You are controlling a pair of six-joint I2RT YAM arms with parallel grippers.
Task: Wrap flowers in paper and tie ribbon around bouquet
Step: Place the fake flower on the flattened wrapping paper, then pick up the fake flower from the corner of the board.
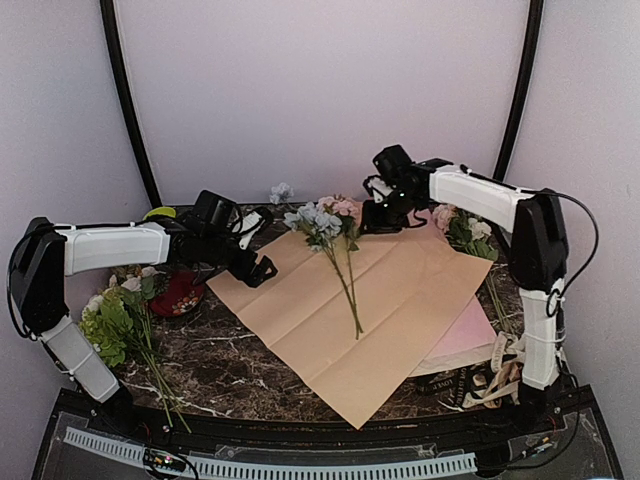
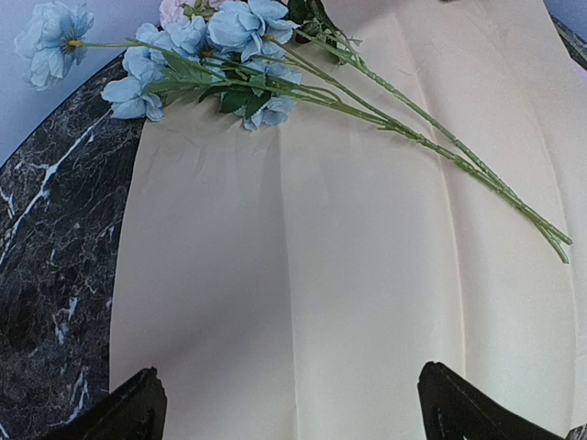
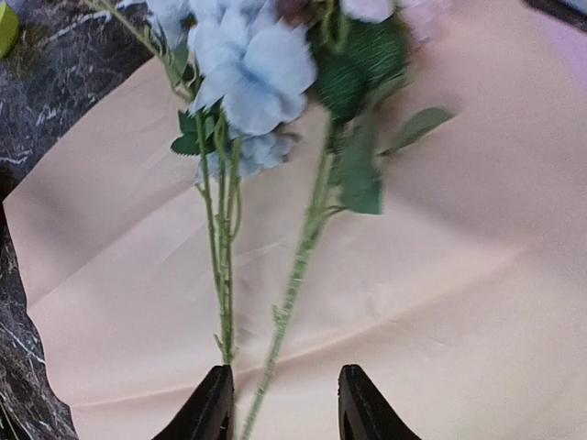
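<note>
Fingers (image 3: 209,409) astride stems (image 3: 298,266) on tan sheet (image 3: 459,275)

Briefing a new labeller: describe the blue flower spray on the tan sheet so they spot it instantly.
On the dark marble table, find the large tan paper sheet at centre. Along its far half lies a spray of pale blue blossoms on long green stems. Unlike the green-leafed bunch at the left edge, it lies on paper.

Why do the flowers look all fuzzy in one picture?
Right wrist view: the blue flowers and leaves are smeared and soft, probably from camera motion or closeness. Left wrist view: the same flowers and the creases in the tan paper look crisp. Top view: evenly lit and sharp.
</note>
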